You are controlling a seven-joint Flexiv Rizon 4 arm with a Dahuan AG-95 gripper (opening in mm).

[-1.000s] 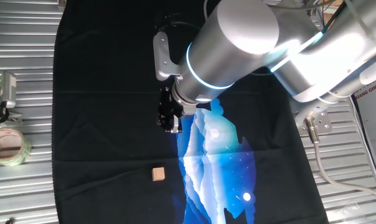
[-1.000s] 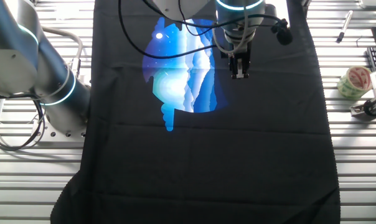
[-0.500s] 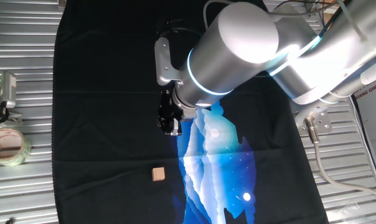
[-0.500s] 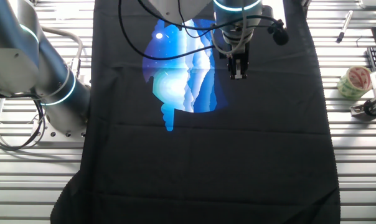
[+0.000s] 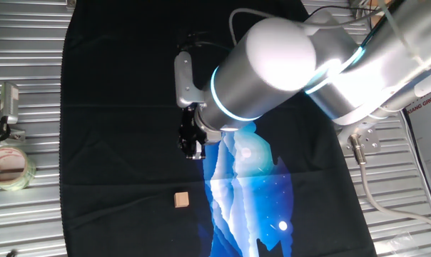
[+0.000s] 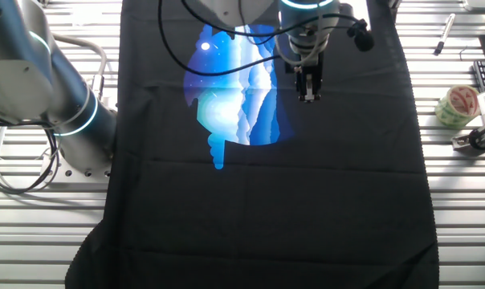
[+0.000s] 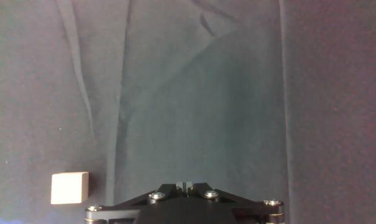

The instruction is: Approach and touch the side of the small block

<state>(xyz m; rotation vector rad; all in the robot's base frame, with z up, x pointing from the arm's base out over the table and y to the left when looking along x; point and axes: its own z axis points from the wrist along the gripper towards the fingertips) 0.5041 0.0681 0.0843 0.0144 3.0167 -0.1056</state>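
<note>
The gripper (image 5: 194,151) hangs above the dark cloth on the counter (image 5: 30,93), its fingers drawn narrow, nearly together, holding nothing. The small block (image 5: 180,199) lies well apart from it, toward the near edge in one fixed view and low-left of the fingers in the hand view. The other fixed view shows the gripper but not the block.

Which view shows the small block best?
Hand view: the small block looks larger there and is unobstructed, lying on the dark cloth at lower left. One fixed view shows it tiny, apart from the gripper. The other fixed view doesn't show it.
</note>
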